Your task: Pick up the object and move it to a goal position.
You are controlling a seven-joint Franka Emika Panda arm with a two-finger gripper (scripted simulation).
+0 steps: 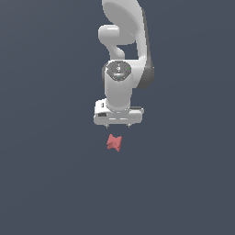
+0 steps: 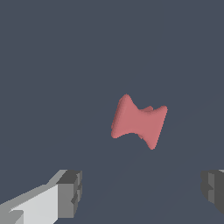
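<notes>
The red block (image 1: 114, 142) lies on the flat dark floor (image 1: 46, 183), just below the gripper (image 1: 118, 125) in the exterior view and set slightly toward that view's left of the gripper's centre line. A clear gap separates the two; nothing touches. That offset is the relation the next move depends on: the arm appears to need a small sideways correction as well as a descent before the fingers can straddle the block.

The gripper is spread wide and holds nothing. In the wrist view its two fingers (image 2: 70, 192) stand far apart at the frame's edges, and the block (image 2: 139, 122) sits in the open floor beyond them, not yet between them. The block is much narrower than the opening, so either pair of faces should fit.

Seen from the wrist, the block looks like a pinched bow-tie, wide at its two ends and narrow at the waist, and it is turned at a slant to the line joining the fingers. Its central hole cannot be made out from either view. A grasp across the narrow waist looks the most secure, though the slant suggests the wrist may want a slight turn first.

No goal marker is visible in either view.
</notes>
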